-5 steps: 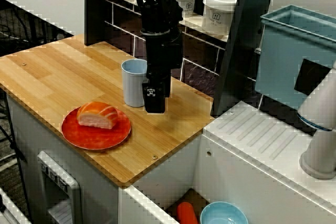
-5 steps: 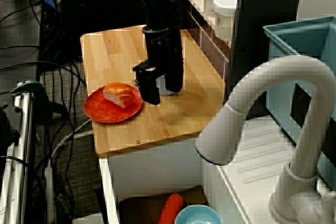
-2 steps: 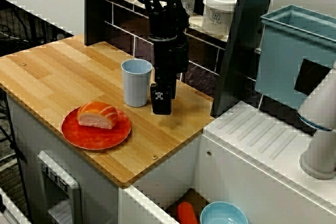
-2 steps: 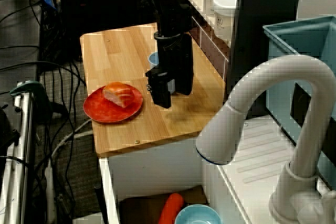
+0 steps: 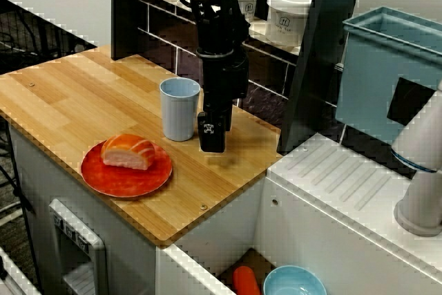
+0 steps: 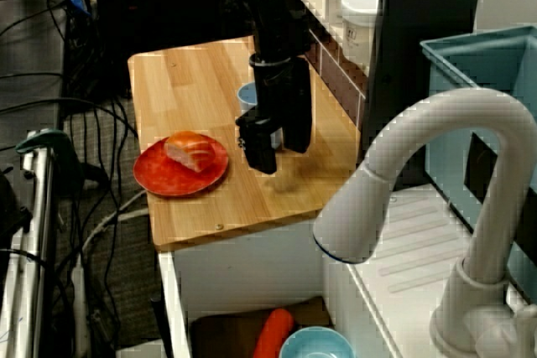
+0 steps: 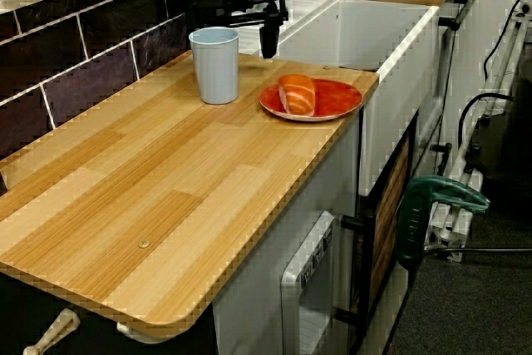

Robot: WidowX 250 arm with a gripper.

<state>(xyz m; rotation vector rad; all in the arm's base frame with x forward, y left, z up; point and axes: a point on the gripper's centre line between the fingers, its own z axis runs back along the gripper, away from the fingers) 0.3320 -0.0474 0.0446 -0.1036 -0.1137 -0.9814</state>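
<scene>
View from above: the claw (image 5: 212, 141) hangs low over the worktop (image 5: 69, 94), just beside the pale blue cup (image 5: 179, 110) and apart from it, on the side toward the sink (image 5: 228, 229). Nothing shows in its grip. One finger hides the other, so I cannot tell how wide it stands. The cup stands upright near the back edge. The red plate (image 5: 131, 184) with salmon nigiri (image 5: 128, 152) lies by the front edge. So close to a tall cup that looks light, slow and level moves seem wise, since a sideways brush could tip it.

The black arm hangs from the upper middle of the frame, wrist vertical, gripper (image 5: 212, 141) pointing straight down, jaws spread apart.
</scene>
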